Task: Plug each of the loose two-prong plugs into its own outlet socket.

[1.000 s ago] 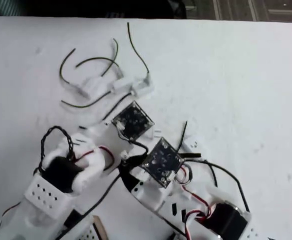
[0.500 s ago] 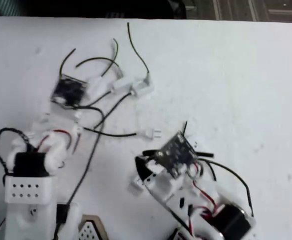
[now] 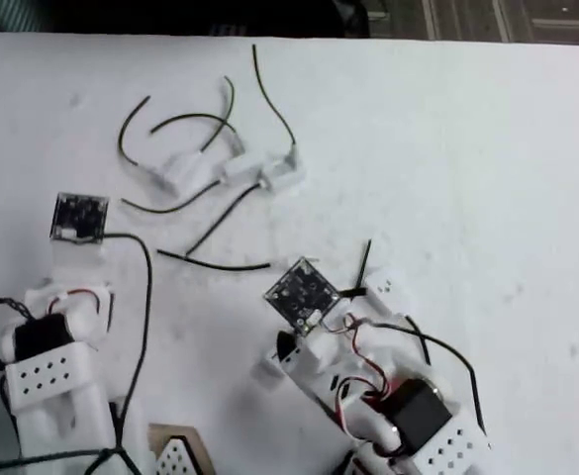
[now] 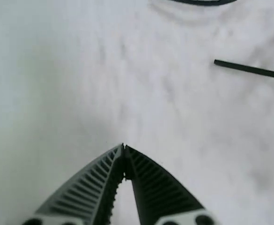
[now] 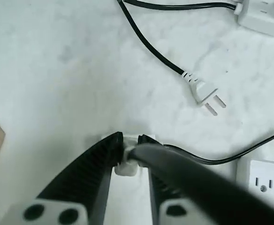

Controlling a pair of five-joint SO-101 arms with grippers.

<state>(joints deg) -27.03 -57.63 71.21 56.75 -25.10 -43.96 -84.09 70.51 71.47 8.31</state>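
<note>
The right gripper (image 5: 129, 140) has its jaws closed narrowly around a white plug (image 5: 123, 168), pinching the body. The plug's black cord (image 5: 211, 161) trails off to the right. The prongs are hidden between the jaws, so their direction cannot be told.

The nearest free outlet socket (image 5: 263, 180) sits just to the right of this gripper on the white table (image 3: 487, 148). In the high view it is the white block (image 3: 383, 287) beside the right arm's wrist. The cord leaves the plug on the socket's side. The prongs therefore probably face away from the socket, and the plug would likely need turning before it goes in. That is a judgement, not something visible.

A second, loose plug (image 5: 203, 96) lies just beyond the right gripper on the far side. Its long axis runs along its cord (image 3: 215, 263), with the two prongs at the right-hand end.

The left gripper (image 4: 124, 149) has its jaws fully together and holds nothing. It hangs over bare table at the left, well apart from both plugs. The right arm is the nearer one to each plug and to the free socket.

Another outlet block (image 3: 284, 176) lies farther back among more cords.
</note>
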